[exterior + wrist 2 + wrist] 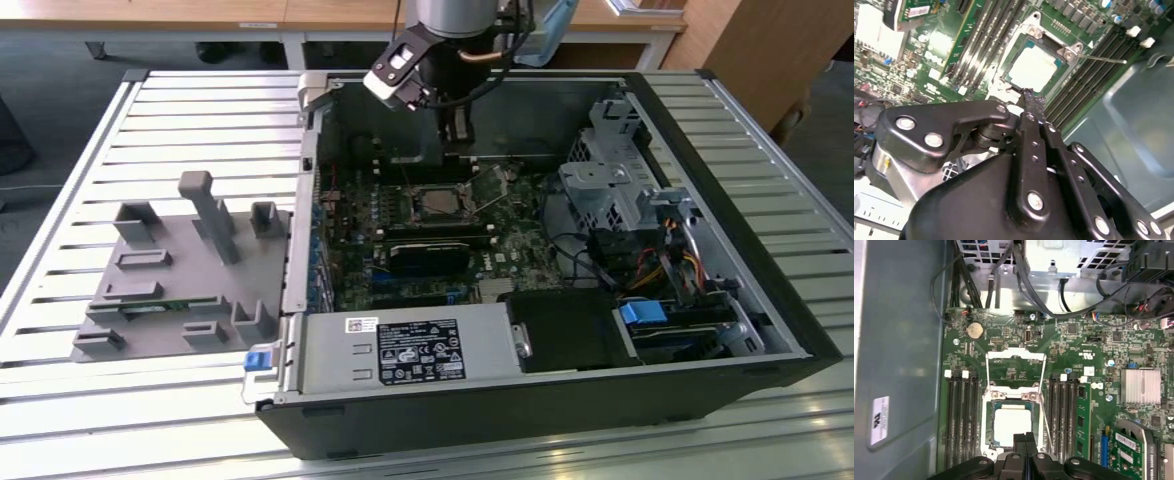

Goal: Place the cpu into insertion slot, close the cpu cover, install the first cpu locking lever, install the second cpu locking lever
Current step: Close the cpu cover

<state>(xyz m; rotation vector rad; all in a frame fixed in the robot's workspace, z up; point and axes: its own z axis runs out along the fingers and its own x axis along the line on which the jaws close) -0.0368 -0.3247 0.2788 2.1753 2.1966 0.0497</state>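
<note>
Hovering my empty gripper (1025,439), fingers (1020,441) pinched together, by the cpu (1010,422) seated in the slot (986,430), I judge the raised cover (1016,355) wants a slow, square push down.

Silver-grey arm (454,18) ending in a black, pin-jointed end effector (1025,438).

In the exterior view the arm's last segment is a smooth silver-grey cylinder. Black cables (513,55) loop beside it, and a small black and light-grey camera box (398,68) is mounted at a slant below. The rest is black. In the second wrist view the linkage bars (1034,150) are flat matte plates with rounded ends, dotted with bright silver pin heads (1035,201). They rise from a smooth, glossy curved housing (964,205), and a bare metal block (884,167) with a yellow mark sits beside it. In the first wrist view the two fingers (1019,440) are narrow black bars with squared tips.
</note>
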